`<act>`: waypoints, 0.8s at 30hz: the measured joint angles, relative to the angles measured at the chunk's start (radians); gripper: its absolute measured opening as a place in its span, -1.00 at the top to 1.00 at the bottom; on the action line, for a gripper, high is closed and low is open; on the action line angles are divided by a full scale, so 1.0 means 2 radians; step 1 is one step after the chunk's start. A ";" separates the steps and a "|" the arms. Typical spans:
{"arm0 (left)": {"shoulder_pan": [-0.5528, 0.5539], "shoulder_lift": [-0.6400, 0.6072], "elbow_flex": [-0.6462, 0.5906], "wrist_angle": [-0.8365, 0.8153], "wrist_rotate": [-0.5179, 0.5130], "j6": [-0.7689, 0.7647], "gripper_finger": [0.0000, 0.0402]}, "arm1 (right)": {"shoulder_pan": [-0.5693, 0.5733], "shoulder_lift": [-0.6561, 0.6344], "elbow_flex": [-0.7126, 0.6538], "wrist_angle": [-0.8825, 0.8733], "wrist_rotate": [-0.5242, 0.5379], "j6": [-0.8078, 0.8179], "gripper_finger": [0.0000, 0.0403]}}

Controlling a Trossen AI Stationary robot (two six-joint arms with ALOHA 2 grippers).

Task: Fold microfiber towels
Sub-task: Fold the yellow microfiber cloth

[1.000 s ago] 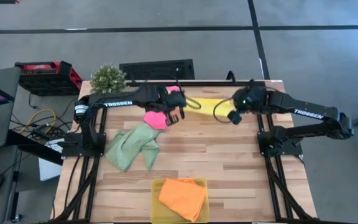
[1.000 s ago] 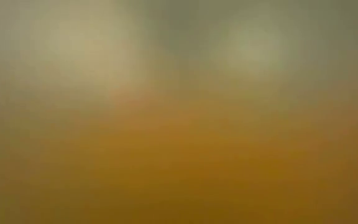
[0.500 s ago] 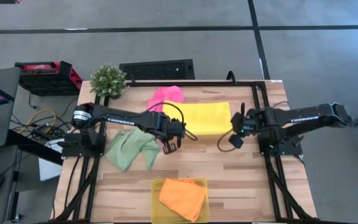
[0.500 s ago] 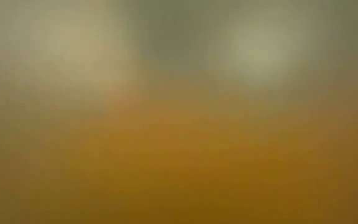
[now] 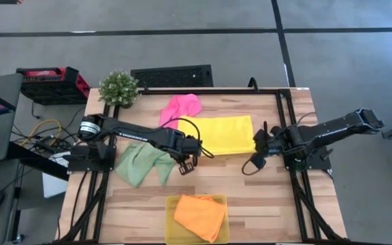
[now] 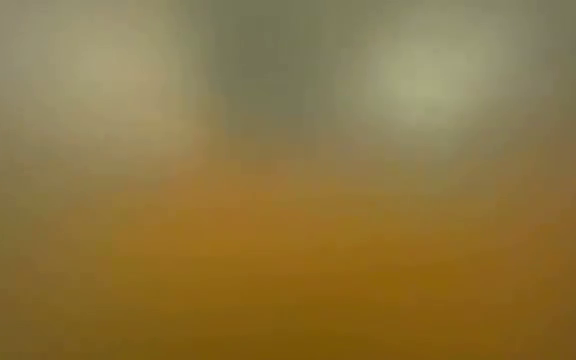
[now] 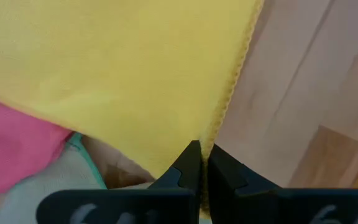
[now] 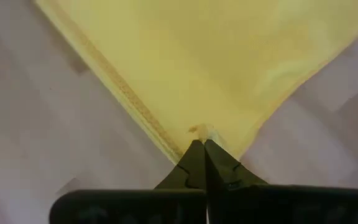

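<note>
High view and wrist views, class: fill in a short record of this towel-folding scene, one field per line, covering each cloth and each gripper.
bright yellow microfiber towel: spread out, near edge raised over the wooden table, held at two corners
left gripper: shut on the yellow towel's near left corner
right gripper: shut on the yellow towel's near right corner
hot pink towel: crumpled, partly under the yellow towel's far left edge
pale green towel: crumpled at the table's left side
orange towel: lying in the translucent yellow tray
low view: shows nothing clear

Left arm, left-centre of the high view: white lettering, reading TROSSEN.
Right arm: white lettering, reading TROSSEN.
Elsewhere: no readable text.
</note>
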 joint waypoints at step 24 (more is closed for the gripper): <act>0.122 0.000 -0.034 0.071 -0.092 0.021 1.00 | -0.219 0.100 0.000 0.098 0.097 -0.184 0.97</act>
